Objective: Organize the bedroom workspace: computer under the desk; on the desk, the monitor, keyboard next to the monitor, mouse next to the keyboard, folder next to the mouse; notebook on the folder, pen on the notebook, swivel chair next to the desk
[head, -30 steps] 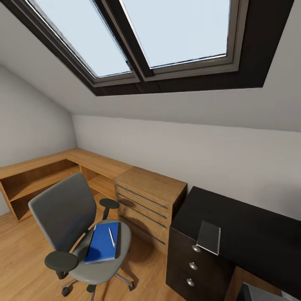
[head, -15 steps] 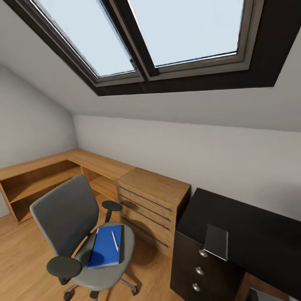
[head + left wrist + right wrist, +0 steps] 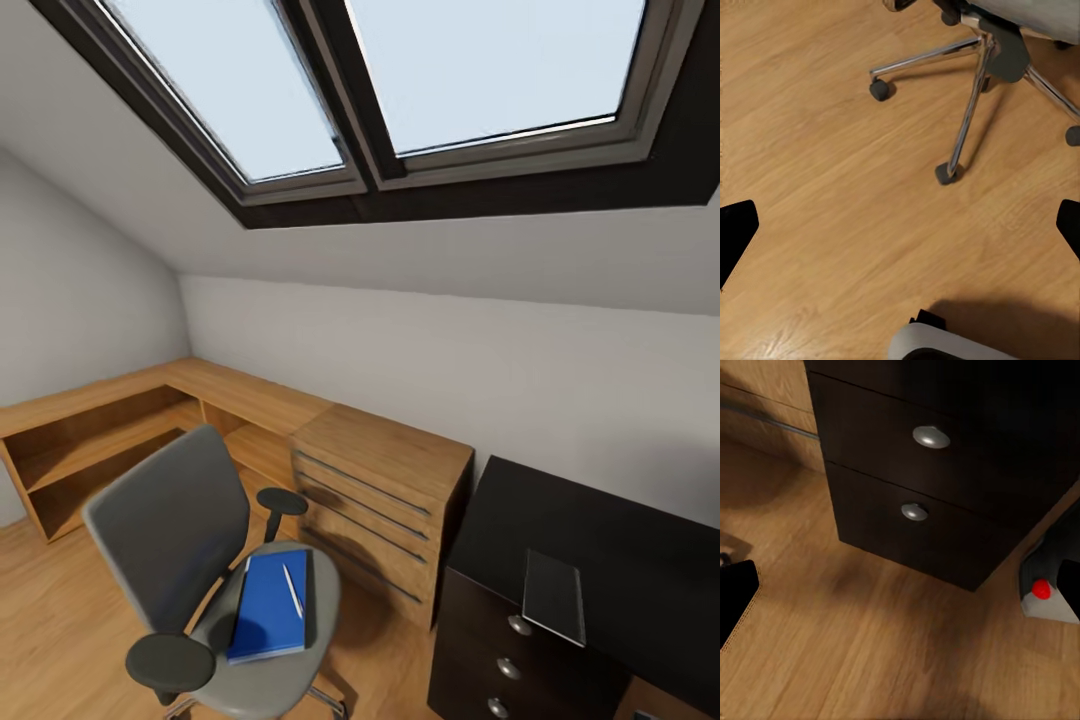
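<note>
Both arms' fingers spread apart; wooden chest (image 3: 385,505) stands between swivel chair (image 3: 190,560) and desk (image 3: 600,560).

Head view high, facing swivel chair (image 3: 215,570) and desk (image 3: 590,560). Left wrist looks down — chair's castors close; right wrist — desk's drawers, floor.

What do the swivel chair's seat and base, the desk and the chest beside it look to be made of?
The swivel chair has matte grey upholstery, probably fabric; its base legs are shiny, chrome-like metal on dark castors. The desk looks glossy black, likely lacquered board, with round silver metallic knobs. The drawer chest shows light wood grain, possibly veneer.
</note>
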Controlling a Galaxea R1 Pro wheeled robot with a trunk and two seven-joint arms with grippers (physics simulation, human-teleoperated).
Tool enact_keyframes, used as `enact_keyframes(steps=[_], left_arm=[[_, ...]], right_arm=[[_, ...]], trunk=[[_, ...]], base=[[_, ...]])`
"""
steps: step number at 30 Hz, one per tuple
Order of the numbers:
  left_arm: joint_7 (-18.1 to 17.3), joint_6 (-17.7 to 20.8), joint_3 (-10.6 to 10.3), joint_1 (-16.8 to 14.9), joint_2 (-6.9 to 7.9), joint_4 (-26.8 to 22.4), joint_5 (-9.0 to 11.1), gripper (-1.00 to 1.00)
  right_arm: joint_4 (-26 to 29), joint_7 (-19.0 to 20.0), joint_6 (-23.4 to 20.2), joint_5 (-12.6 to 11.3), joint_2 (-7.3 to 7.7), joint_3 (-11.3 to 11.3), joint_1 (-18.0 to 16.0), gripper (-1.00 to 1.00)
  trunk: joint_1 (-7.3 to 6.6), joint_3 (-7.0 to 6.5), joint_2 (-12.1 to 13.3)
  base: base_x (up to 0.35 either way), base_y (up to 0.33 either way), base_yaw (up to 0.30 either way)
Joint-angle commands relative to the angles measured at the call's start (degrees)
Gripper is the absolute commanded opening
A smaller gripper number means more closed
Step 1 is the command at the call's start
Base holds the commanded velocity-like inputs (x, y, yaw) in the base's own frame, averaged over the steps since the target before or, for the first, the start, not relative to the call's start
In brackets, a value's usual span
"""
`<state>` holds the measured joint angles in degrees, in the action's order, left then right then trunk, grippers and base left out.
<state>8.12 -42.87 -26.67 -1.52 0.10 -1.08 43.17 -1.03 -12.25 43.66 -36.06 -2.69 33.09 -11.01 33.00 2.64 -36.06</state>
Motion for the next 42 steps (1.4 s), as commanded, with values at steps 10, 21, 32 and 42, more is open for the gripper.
enact_keyframes(steps=[10, 21, 32, 42], left_arm=[[0.66, 0.00, -0.47, 0.00, 0.00, -0.06, -0.05, 1.00], [0.67, 2.54, -0.36, 0.00, 0.13, -0.06, -0.02, 1.00], [0.69, 2.98, -0.31, -0.02, 0.19, -0.06, -0.02, 1.00], [0.75, 3.39, -0.23, -0.03, 0.29, -0.06, 0.05, 1.00]], right_arm=[[-0.07, -0.69, 0.12, -0.10, -0.01, 0.38, -0.07, 1.00], [3.67, -0.32, 0.19, 0.45, 0.19, 0.39, -0.07, 1.00], [4.49, -0.32, 0.20, 0.61, 0.49, 0.33, -0.07, 1.00], [4.33, -0.27, 0.22, 0.65, 0.56, 0.55, -0.07, 1.00]], trunk=[[0.03, 0.11, -0.09], [0.03, 0.11, -0.09], [0.03, 0.11, -0.09], [0.03, 0.15, -0.09]], base=[[0.058, 0.107, 0.000], [0.003, 0.005, 0.000], [0.000, 0.000, 0.153], [0.000, 0.000, 0.268]])
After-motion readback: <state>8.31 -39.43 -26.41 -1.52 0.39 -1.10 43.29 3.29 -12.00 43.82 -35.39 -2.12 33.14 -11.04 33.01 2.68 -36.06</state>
